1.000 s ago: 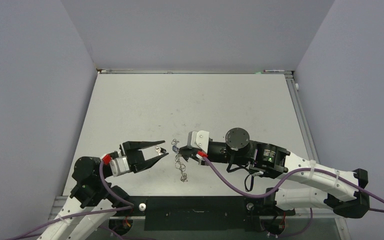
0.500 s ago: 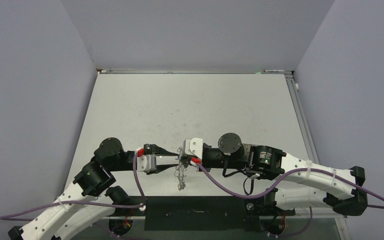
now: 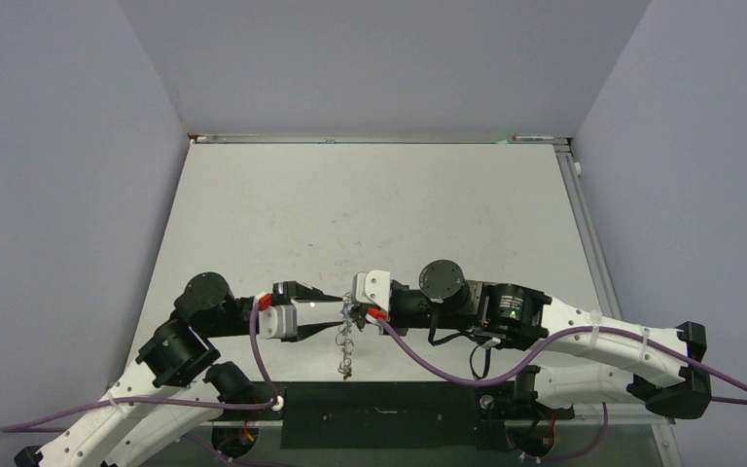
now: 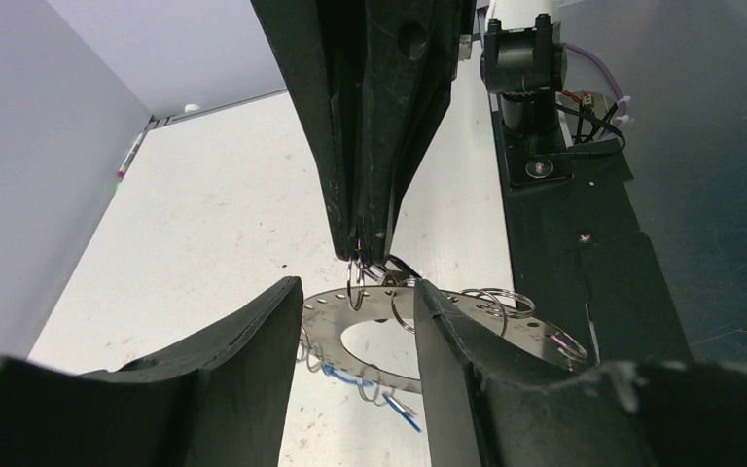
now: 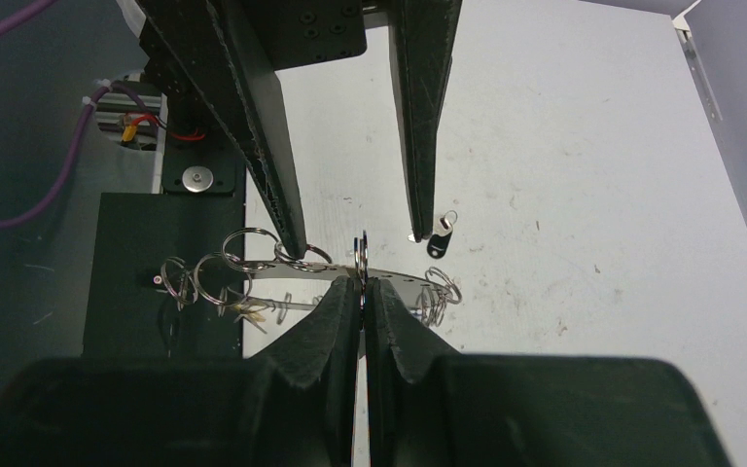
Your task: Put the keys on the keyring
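The keyring (image 4: 331,309), likely stiff, light and slippery, hangs from the right hand (image 5: 361,284), which grasps one of its small wire loops; the released left hand (image 4: 355,289) best pinches the flat plate.

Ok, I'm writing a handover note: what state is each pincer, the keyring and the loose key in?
right pincer: shut on one small wire loop of the keyring.
left pincer: open, fingers astride the keyring.
keyring: held up off the table by the right pincer.
black key: lying loose on the table, not on the keyring.
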